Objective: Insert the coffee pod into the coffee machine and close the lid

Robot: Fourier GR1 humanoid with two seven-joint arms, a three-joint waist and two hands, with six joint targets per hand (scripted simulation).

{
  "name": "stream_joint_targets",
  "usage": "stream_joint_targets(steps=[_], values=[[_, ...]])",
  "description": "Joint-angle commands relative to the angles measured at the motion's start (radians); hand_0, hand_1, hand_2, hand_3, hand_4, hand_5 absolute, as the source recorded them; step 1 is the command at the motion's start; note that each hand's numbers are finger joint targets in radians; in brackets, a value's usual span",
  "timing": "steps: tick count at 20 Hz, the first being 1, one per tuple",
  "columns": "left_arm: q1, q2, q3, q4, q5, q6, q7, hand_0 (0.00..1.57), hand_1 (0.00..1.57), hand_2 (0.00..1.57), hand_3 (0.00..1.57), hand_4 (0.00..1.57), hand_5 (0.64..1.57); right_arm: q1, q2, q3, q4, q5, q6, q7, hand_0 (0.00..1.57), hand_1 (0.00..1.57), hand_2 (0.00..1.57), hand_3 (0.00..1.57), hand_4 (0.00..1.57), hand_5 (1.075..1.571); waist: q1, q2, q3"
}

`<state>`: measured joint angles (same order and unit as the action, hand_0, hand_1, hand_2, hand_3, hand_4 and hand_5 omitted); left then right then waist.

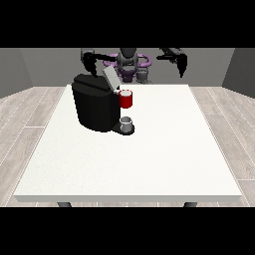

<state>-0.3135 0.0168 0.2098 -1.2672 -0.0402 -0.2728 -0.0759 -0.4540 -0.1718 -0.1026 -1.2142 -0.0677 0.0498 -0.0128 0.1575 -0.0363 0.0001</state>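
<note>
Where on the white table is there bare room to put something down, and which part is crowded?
The table is bare across the whole near half, in front of the coffee machine, and along the side at the view's right, beside the red thing at the machine. It is crowded only at the far corner at the view's left, around the machine and the grey thing on its base.

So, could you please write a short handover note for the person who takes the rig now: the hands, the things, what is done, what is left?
Hand at the view's left: raised behind the coffee machine, holding nothing; its fingers hang down.
Hand at the view's right: raised past the table's far edge, holding nothing.
Machine: on the table's left half, lid up.
A red thing at the machine sits beside it.
A grey thing sits on the machine's base; I cannot tell if it is the pod.
Done: nothing visible. Left: insert pod, close lid.
</note>
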Motion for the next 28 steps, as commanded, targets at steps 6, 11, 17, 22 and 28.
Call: stream_joint_targets(steps=[6,11,17,22,28], values=[[0.082,0.025,-0.04,-0.152,0.031,0.01,0.048,0.0,0.0,0.0,0.0,0.0,1.571,-0.06,-0.021,0.002,0.134,0.043,0.039,-0.083,0.0,0.0,0.0,0.0,0.0,1.571,0.001,0.047,0.0002],[0.05,0.022,-0.044,-0.181,0.059,0.039,0.112,0.0,0.0,0.0,0.0,0.0,1.571,-0.152,0.027,0.009,0.147,0.06,-0.028,-0.007,0.0,0.0,0.0,0.0,0.0,1.571,0.0,0.05,0.0001],[0.059,0.072,-0.031,-0.154,0.059,0.031,0.052,0.0,0.0,0.0,0.0,0.0,1.571,-0.183,0.019,0.015,0.182,0.067,0.01,-0.042,0.0,0.0,0.0,0.0,0.0,1.571,-0.022,0.095,0.0],[0.069,0.098,0.002,-0.093,0.061,0.036,-0.044,0.0,0.0,0.0,0.0,0.0,1.571,-0.232,0.025,0.035,0.175,0.097,-0.001,-0.04,0.0,0.0,0.0,0.0,0.0,1.571,-0.03,0.132,-0.0003],[0.09,0.09,-0.027,-0.101,0.068,0.031,-0.032,0.0,0.0,0.0,0.0,0.0,1.571,-0.266,0.01,0.026,0.201,0.086,0.033,-0.025,0.0,0.0,0.0,0.0,0.08,1.571,-0.022,0.115,-0.0002]])
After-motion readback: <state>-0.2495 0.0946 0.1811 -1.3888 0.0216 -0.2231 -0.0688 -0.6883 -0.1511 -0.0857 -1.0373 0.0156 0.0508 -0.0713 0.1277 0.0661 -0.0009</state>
